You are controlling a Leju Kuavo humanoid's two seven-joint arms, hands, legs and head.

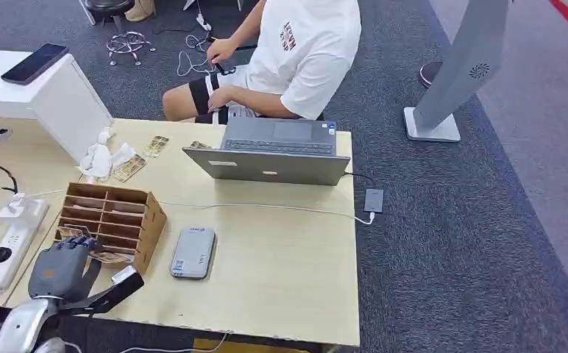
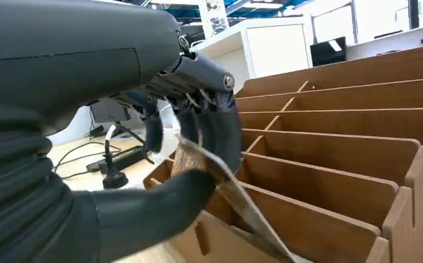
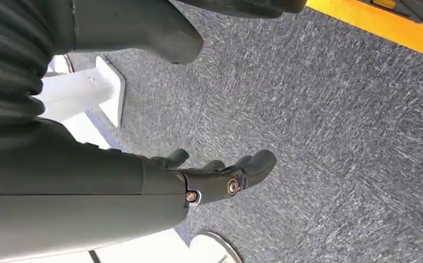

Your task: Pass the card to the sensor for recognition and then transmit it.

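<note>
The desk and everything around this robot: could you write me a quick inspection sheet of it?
Surface: pale wooden table.
Job's things: card pinched in left hand at the wooden slot rack; grey sensor beside the rack.
Clutter: laptop, loose cards, phone.
Hands: right hand hangs above carpet, holding nothing.
Cables: power strip; white cable across the table.
Surroundings: seated person, grey stand.

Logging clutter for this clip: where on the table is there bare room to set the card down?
Bare wood lies right of the grey rectangular card reader, below the white cable, out to the light wooden table edge. Crowded: the brown slotted organizer, left hand pinching the card, white power strip, grey laptop.
</note>
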